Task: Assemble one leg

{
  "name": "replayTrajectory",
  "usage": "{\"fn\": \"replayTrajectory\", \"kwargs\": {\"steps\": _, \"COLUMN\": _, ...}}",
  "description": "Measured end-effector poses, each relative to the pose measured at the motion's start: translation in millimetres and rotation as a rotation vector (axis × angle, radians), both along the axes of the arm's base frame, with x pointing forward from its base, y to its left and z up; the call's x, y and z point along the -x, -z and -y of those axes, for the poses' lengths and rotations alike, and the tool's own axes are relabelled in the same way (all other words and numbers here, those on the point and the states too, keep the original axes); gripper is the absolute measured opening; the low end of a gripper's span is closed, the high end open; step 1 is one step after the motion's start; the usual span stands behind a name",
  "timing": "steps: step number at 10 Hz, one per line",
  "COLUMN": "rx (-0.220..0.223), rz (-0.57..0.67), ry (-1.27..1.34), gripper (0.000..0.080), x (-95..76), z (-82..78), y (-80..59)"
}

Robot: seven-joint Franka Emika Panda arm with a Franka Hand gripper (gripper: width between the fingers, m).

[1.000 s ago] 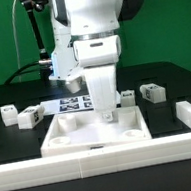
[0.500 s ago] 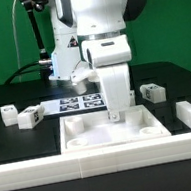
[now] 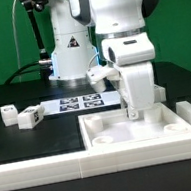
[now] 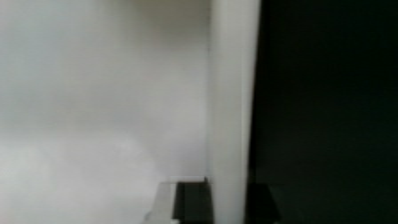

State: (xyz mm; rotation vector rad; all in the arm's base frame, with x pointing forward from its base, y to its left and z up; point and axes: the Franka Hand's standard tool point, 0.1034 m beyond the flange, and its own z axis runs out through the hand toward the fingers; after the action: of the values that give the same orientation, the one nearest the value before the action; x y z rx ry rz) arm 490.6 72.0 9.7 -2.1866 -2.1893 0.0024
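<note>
Claw (image 3: 135, 109) stood low inside the top (image 3: 131, 136), near its back rim, pointing straight down. It was pinching the rim, though the arm (image 3: 120, 18) hid it from outside; the wrist view showed it faintly, with a blurred white wall beside a dark strip. No leg showed in it. The leg (image 3: 28, 117) lay on the table (image 3: 21, 142), well off the top's side toward the exterior view's left, with a second leg (image 3: 7, 112) just beyond it, both apart from the top. By my judgement the step in hand was placing the top, with a leg not yet fetched. To do it well, the claw should keep low and level against the rim, move slowly so the top slides flat and does not tip, and leave a socket (image 3: 104, 137) uncovered and reachable. Edges mattered. The rail (image 3: 56, 169) ran just in front of the top, so little room remained there. On the exterior view's right the whites ran together, and I could not tell whether top and rail touched. Behind the top lay the marker board (image 3: 82, 101), which the top should not ride onto. Open room lay beside the top toward the legs, best reached by first opening and lifting straight above the rim.
</note>
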Motion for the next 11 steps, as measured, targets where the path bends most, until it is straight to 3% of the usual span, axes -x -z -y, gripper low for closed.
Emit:
{"fn": "replayTrajectory", "kwargs": {"steps": 2, "rx": 0.001, "rz": -0.009, "ry": 0.014, "gripper": 0.0059, "x": -0.5, "z": -14.4, "y": 0.2}}
{"fn": "replayTrajectory", "kwargs": {"steps": 5, "rx": 0.003, "rz": -0.009, "ry": 0.029, "gripper": 0.0059, "x": -0.1, "z": -15.2, "y": 0.5}}
{"fn": "replayTrajectory", "kwargs": {"steps": 7, "rx": 0.003, "rz": -0.009, "ry": 0.031, "gripper": 0.0351, "x": -0.1, "z": -14.7, "y": 0.6}}
{"fn": "replayTrajectory", "kwargs": {"steps": 8, "rx": 0.003, "rz": -0.009, "ry": 0.031, "gripper": 0.0351, "x": -0.1, "z": -14.5, "y": 0.6}}
{"fn": "replayTrajectory", "kwargs": {"steps": 9, "rx": 0.003, "rz": -0.009, "ry": 0.031, "gripper": 0.0534, "x": -0.2, "z": -14.4, "y": 0.6}}
{"fn": "replayTrajectory", "kwargs": {"steps": 10, "rx": 0.003, "rz": -0.009, "ry": 0.031, "gripper": 0.0613, "x": -0.2, "z": -14.3, "y": 0.6}}
{"fn": "replayTrajectory", "kwargs": {"steps": 11, "rx": 0.003, "rz": -0.009, "ry": 0.032, "gripper": 0.0613, "x": -0.2, "z": -14.2, "y": 0.6}}
